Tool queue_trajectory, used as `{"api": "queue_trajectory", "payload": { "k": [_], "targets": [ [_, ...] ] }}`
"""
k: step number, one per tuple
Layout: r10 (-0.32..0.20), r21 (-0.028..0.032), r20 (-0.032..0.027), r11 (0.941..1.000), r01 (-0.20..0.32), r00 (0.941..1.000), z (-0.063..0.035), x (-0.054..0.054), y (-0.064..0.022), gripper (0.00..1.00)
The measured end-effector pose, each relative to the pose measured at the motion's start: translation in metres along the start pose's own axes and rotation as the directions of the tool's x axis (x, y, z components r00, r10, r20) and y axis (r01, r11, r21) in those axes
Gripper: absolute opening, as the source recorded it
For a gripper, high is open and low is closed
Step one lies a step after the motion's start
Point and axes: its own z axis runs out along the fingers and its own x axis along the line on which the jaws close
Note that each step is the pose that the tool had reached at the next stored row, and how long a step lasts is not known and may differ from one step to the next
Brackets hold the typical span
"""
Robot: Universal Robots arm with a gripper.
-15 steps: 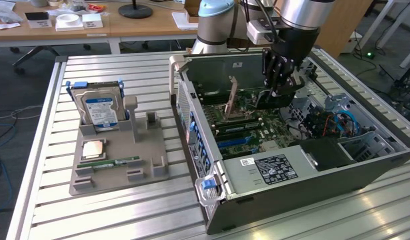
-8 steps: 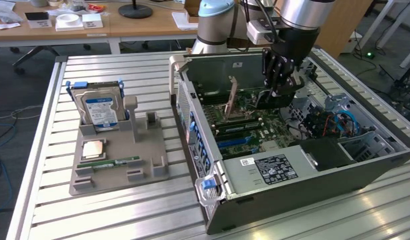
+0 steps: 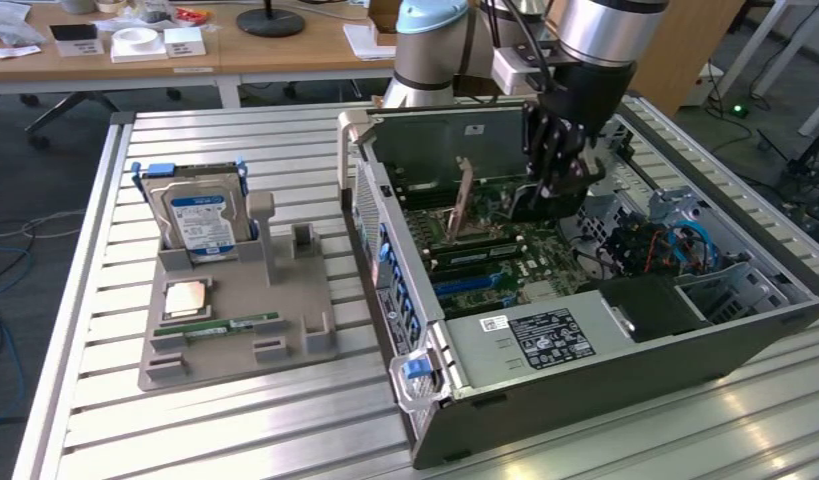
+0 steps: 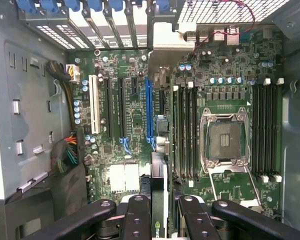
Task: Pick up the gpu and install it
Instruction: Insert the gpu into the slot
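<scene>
Looking over your slatted table [image 3: 182,420], you have the open computer case [image 3: 623,350] lying on its side. Beside it, a grey tray [image 3: 296,345] holds an upright hard drive [image 3: 202,225], a processor chip [image 3: 185,297] and a memory stick [image 3: 216,325]. Your gripper [image 3: 556,185] hangs inside the case, clamped on the gpu [image 4: 159,190] above the motherboard [image 3: 489,250]. From the wrist, the card sits edge-on between the fingers [image 4: 137,217], just beside the blue slot [image 4: 149,110].
</scene>
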Motion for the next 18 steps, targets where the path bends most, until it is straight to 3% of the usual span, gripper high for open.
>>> {"api": "queue_trajectory", "payload": {
  "k": [8, 18],
  "targets": [
    [0.000, 0.0000, 0.0001, 1.0000, 0.000, 1.0000, 0.0006, 0.0000, 0.0001, 0.26],
    [0.000, 0.0000, -0.0001, 1.0000, 0.000, 1.0000, 0.0100, 0.0002, 0.0019, 0.26]
  ]
}}
